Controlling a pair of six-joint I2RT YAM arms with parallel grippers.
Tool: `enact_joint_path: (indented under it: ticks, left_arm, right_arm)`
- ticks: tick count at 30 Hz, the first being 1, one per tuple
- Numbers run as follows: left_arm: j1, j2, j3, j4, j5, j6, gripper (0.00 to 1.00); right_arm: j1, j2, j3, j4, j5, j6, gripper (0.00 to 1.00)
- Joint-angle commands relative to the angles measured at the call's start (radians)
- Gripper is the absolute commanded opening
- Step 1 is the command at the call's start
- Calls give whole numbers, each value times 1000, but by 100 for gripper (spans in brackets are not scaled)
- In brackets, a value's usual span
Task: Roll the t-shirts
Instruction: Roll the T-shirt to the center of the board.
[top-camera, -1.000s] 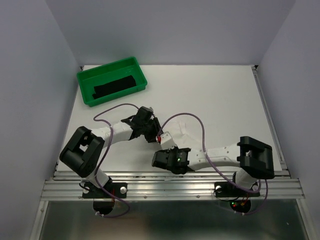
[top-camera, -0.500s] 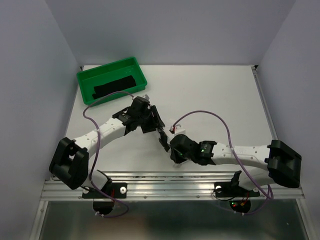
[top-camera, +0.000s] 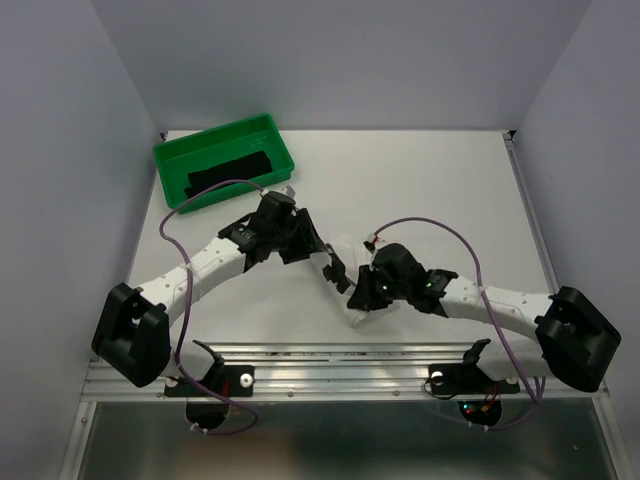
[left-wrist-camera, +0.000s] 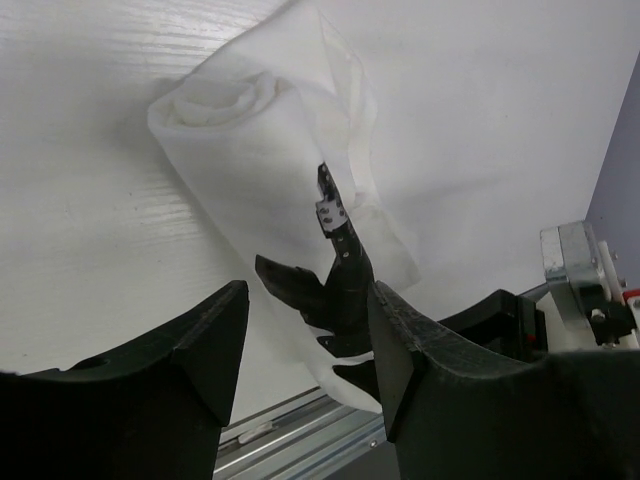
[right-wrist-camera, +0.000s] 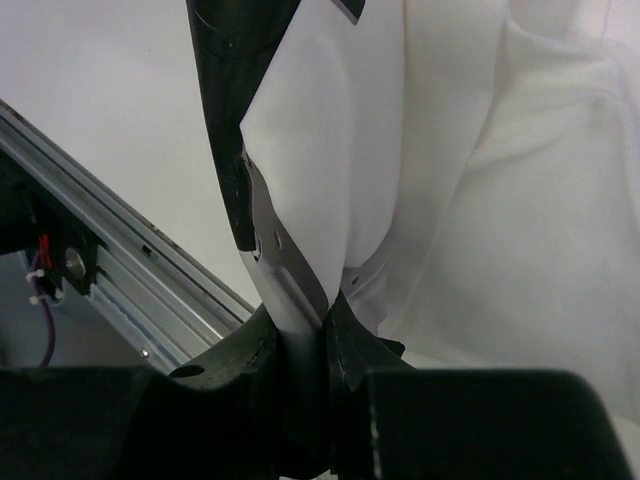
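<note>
White t-shirt (left-wrist-camera: 255, 150): partly rolled, on table (top-camera: 450, 200) near front rail (top-camera: 350, 352), between both grippers.
Right gripper (right-wrist-camera: 300, 335): clamped on loose fabric edge.
Left gripper (left-wrist-camera: 305, 340): jaws apart, empty, just beside roll.
Advised: hold edge taut, tuck evenly; fingers crowded, collision likely hindrance.
Black t-shirt (top-camera: 228, 175): in green tray (top-camera: 215, 132), well apart.

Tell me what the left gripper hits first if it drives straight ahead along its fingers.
Most likely the white t-shirt, at the fold the right gripper pinches shut, which sits almost dead ahead of the open left gripper. Depth is hard to judge, so fabric or the right gripper could come first.
</note>
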Motion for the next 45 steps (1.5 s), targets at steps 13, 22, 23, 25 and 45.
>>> enact_joint_path:
  ticks: [13,22,23,25,45]
  left_arm:
    - [-32,133,22,115,110,76,55]
    - [-62,285,128,159,135,89,51]
    - [-62,296,137,163,138,90,51]
    - [-64,327,160,169,143,92,50]
    - [-70,528,300,183,172,99,47]
  right_arm:
    - [-250,53,-42,128,-461,-39,4]
    - [-312,83,-46,120,-518,-39,6]
    - [-312,78,-46,119,-512,-41,7]
    - [-324,52,-42,101,-489,-47,21]
    - [-324,-267,162,-498,-9,-116,88]
